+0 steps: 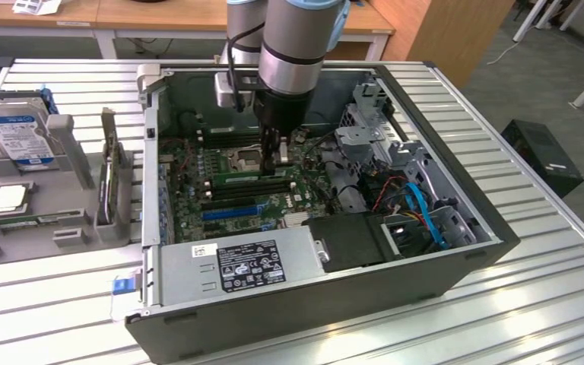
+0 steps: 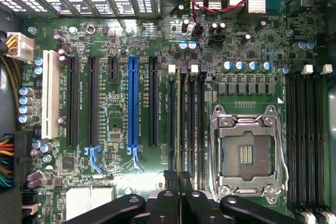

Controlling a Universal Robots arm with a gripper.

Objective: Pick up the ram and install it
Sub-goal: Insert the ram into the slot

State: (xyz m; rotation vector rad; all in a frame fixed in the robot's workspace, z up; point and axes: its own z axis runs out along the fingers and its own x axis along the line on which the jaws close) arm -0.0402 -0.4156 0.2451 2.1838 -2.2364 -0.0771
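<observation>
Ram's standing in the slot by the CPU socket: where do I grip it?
I'd pinch the ram at mid-length of its top edge, across its two flat faces, coming straight down: it stands upright on edge, thin, with only that edge free.

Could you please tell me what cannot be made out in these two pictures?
Wrist view: the ram stands edge-on in its slot and the gripper covers one end, so its seating cannot be judged.
Exterior view: the arm hides part of the memory slots behind it.
Exterior view: the power supply label is too small to read.
Exterior view: the arm is cut off by the top edge.
</observation>
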